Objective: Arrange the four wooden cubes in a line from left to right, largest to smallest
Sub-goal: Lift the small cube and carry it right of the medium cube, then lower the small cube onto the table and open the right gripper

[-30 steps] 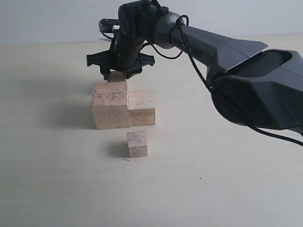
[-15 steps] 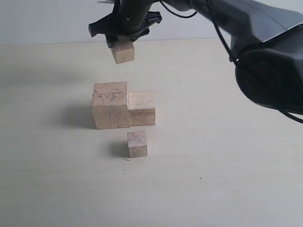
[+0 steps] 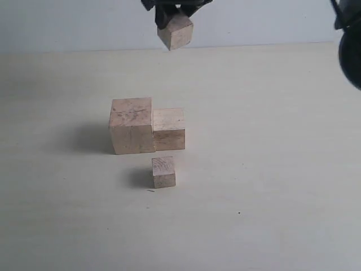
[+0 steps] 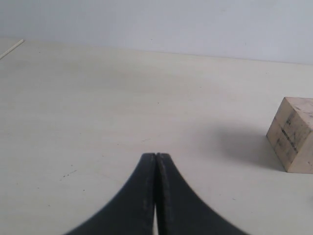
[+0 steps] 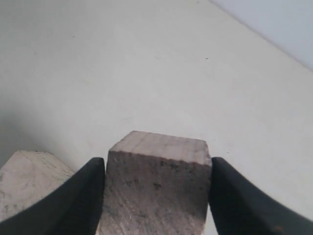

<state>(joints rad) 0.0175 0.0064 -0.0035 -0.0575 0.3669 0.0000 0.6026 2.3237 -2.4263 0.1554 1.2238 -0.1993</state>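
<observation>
- The left gripper (image 4: 155, 196) hangs over the pale tabletop (image 3: 271, 169), its black fingers pressed together with nothing between them.
- The largest cube (image 3: 131, 125) stands on the tabletop. It is pale, unpainted wood with dark scuffs on top and a faint seam across its front.
- The small cube (image 3: 163, 172) sits alone nearer the camera, apart from the others, with grain showing on its top face.
- The second cube (image 3: 168, 129), which is lower, touches the largest cube's right side.
- The lifted cube (image 3: 176, 31) hangs tilted, high above the tabletop.
- The right gripper (image 5: 156, 191) pinches the lifted cube on two opposite faces, and its wood looks rough-grained with dark specks.
</observation>
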